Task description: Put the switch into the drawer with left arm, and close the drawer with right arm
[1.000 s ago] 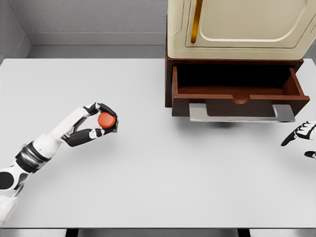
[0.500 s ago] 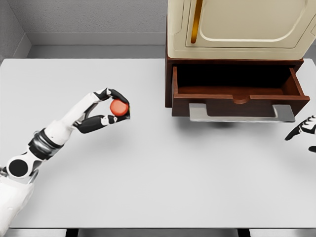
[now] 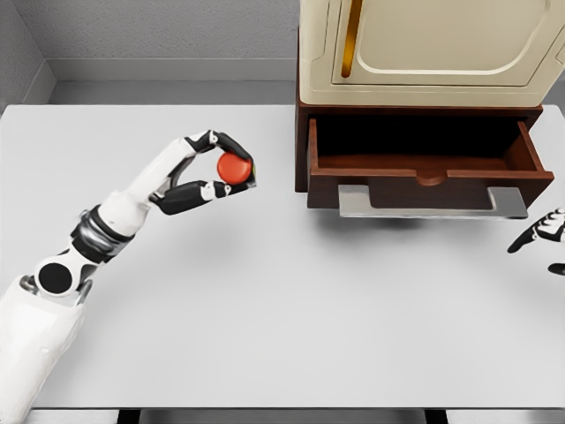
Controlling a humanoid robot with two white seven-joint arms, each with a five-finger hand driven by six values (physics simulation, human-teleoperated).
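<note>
The switch [image 3: 235, 168], a red round button on a small dark base, is held above the white table [image 3: 265, 300] by my left hand [image 3: 228, 169], whose fingers are shut around it. It hangs to the left of the open brown drawer [image 3: 424, 168], a short gap from the drawer's left side. The drawer is pulled out, with a grey handle [image 3: 431, 203] along its front and a dark inside. My right hand [image 3: 540, 237] shows at the right edge, below and right of the drawer front, fingers spread and holding nothing.
A cream cabinet [image 3: 433, 49] with a door stands on top of the brown drawer unit at the back right. A grey wall runs behind the table.
My left hand has carried the switch up and to the right, closer to the drawer's left side. The right hand has drifted slightly right toward the picture's edge.
</note>
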